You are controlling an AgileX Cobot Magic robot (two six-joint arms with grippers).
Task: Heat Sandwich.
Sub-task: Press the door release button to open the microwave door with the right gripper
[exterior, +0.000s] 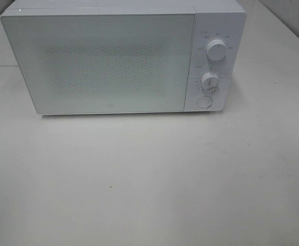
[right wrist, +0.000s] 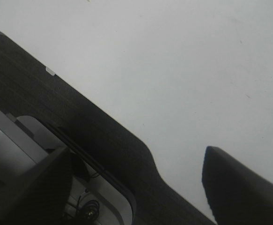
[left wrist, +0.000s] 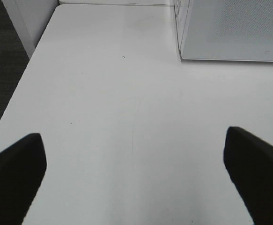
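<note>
Microwave (exterior: 98, 61): one, with two dials (exterior: 216, 49) and one button (exterior: 204, 102).

microwave (exterior: 211, 31) inside: hidden behind door (exterior: 98, 61) | dial (exterior: 217, 49) labels: unreadable

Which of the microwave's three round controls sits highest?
The largest dial, at the top of the microwave panel; a smaller dial sits below it, and the flat round button lowest.

We see a white microwave (exterior: 123, 59) on the white table (exterior: 149, 179), door (exterior: 95, 64) shut, two knobs (exterior: 216, 49) above a round button (exterior: 204, 102); past the table's edge lies what may be dark carpet (left wrist: 0, 70).
</note>
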